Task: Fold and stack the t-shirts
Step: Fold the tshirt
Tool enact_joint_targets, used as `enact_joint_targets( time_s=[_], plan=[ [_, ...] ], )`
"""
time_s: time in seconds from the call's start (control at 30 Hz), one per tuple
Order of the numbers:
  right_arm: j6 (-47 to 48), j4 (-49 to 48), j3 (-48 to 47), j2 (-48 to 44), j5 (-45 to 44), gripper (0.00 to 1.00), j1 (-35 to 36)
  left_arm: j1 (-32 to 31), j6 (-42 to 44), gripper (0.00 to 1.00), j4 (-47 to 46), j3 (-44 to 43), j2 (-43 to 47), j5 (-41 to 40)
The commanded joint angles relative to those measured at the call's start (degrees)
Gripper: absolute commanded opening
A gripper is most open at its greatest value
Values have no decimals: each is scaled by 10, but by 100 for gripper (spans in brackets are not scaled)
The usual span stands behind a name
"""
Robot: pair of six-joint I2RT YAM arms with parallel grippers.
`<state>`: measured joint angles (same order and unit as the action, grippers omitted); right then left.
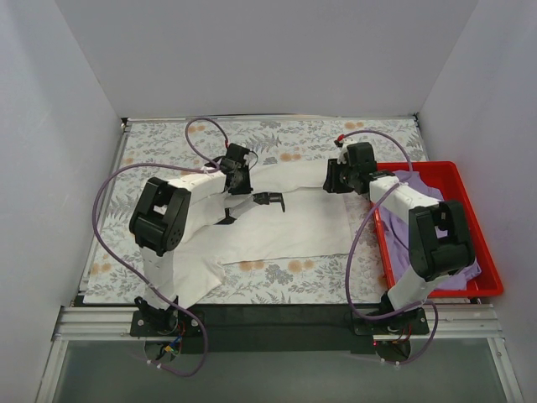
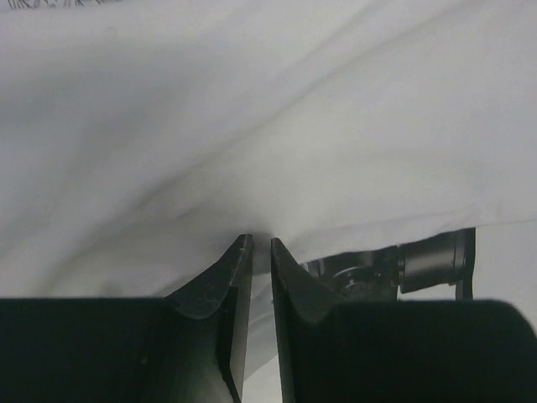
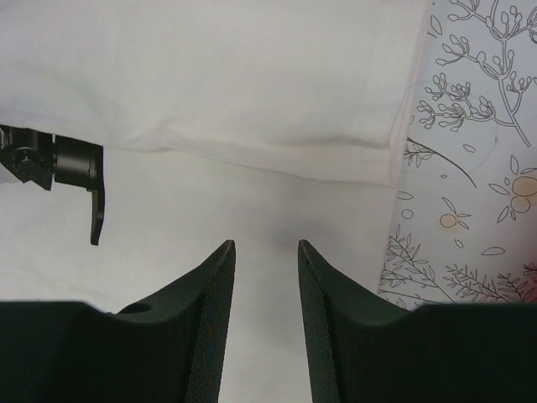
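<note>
Pinches a raised fold of the white t-shirt (image 1: pixel 294 231) with the left gripper (image 2: pixel 261 243), jaws nearly touching around the cloth. Holds the right gripper (image 3: pixel 266 245) parted and empty just above the same shirt, near its hemmed edge beside the floral tablecloth (image 1: pixel 277 134). Has that shirt spread across the middle of the table. Has the lavender t-shirt (image 1: pixel 424 183) bunched in the red bin (image 1: pixel 445 166) at the right edge, partly under the right arm.
</note>
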<state>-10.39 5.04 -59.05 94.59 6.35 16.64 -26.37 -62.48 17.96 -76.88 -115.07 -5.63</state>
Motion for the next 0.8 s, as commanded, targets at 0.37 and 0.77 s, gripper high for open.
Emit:
enact_joint_targets(
  time_s=[0.37,0.77],
  plan=[
    [-13,-11,-101,69,-2,38,-41,17,-75,27,37,25,146,-51],
    [5,-13,-201,181,47,43,-85,237,-96,48,30,28,99,-61]
  ],
)
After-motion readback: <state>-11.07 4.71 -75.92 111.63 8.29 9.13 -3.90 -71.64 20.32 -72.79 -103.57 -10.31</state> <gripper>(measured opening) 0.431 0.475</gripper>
